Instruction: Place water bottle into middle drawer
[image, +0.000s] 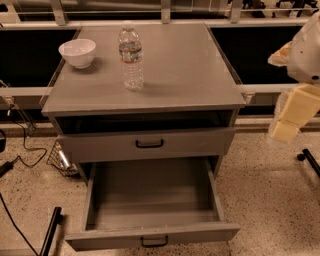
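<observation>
The water bottle (131, 58), clear and ribbed with a white cap and a pale label band, stands upright on the grey cabinet top (185, 75), right of a white bowl (77, 52). The middle drawer (150, 200) is pulled open below, its grey floor bare, with a black handle (154, 242) on its front panel. My gripper (284, 131) hangs at the far right edge, cream-coloured, off the cabinet's right side above the height of its top, well away from the bottle.
A shut grey drawer front with a black handle (149, 144) sits above the open drawer, with an open slot above it. A metal rail (160, 22) runs behind the cabinet. Cables and a black stand leg (50, 232) lie on the speckled floor at left.
</observation>
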